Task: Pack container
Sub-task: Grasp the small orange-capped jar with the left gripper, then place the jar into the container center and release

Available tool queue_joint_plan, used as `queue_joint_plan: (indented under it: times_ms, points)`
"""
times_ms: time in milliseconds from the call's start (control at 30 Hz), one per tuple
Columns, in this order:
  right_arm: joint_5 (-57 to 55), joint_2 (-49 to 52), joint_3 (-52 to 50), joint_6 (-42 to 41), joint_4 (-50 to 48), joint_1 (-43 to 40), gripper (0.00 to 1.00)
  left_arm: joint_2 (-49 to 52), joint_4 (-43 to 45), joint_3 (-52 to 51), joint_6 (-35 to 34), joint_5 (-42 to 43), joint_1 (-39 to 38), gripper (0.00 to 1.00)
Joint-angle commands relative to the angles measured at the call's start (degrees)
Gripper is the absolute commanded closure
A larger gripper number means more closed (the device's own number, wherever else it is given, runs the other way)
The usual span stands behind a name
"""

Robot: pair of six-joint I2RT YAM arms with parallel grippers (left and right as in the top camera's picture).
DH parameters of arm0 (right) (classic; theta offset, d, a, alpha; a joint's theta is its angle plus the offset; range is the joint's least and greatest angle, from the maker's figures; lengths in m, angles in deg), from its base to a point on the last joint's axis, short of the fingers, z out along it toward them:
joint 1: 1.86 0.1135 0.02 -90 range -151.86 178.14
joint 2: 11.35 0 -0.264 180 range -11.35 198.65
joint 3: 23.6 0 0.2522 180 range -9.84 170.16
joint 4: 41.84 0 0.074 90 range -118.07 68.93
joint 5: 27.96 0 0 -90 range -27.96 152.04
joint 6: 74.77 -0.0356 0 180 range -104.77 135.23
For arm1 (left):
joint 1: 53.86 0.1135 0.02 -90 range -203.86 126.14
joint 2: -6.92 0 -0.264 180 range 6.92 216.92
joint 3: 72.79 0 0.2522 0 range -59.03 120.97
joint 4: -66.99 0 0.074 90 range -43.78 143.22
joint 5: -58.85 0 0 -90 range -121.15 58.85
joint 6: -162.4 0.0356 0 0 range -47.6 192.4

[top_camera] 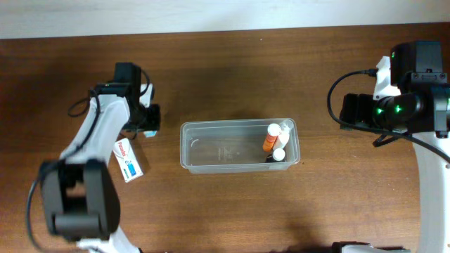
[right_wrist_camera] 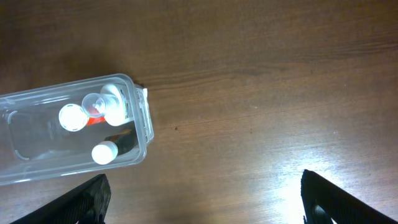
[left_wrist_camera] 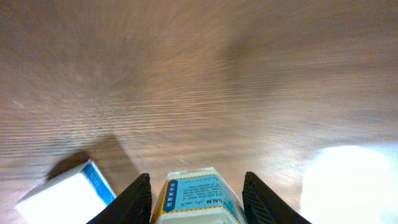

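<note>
Left hand (left_wrist_camera: 196, 180): fingers tight on both sides of the balm box (left_wrist_camera: 196, 202), gripped, above the surface (top_camera: 225, 70). White box (left_wrist_camera: 62, 198) lies flat just beside and below it, near the left arm, not packed. Container (top_camera: 239, 146) sits mid-surface, right of the left hand with a gap; its left part is bare, and bottles (top_camera: 271, 140) stand bunched at the right end. Right hand (right_wrist_camera: 205, 186) is farthest, beyond the container's right end, fingers spread wide and holding nothing.

Risks:
- The grip looks to be low on the box, so it may tilt or slip during the carry.
- Coming in low would catch the container's near wall and shove the light tub.
- Releasing too far right would topple the bottles.
- An arm swing may sweep the white box away.
</note>
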Motion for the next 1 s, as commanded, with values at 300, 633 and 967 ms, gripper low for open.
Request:
queue_joint_plan:
  times_ms: [300,633,967]
  points:
    - [-0.26,0.63,-0.28,0.68,-0.02,-0.37,0.11,-14.34,-1.33,2.29,-7.08,0.52,-29.44,0.67]
    - [-0.28,0.63,-0.28,0.7,-0.02,-0.37,0.11,4.48,6.19,2.27,-15.58,0.55,-40.5,0.67]
    - [-0.31,0.63,-0.28,0.87,0.22,-0.37,0.11,1.31,2.05,6.97,-13.2,-3.39,-36.48,0.29]
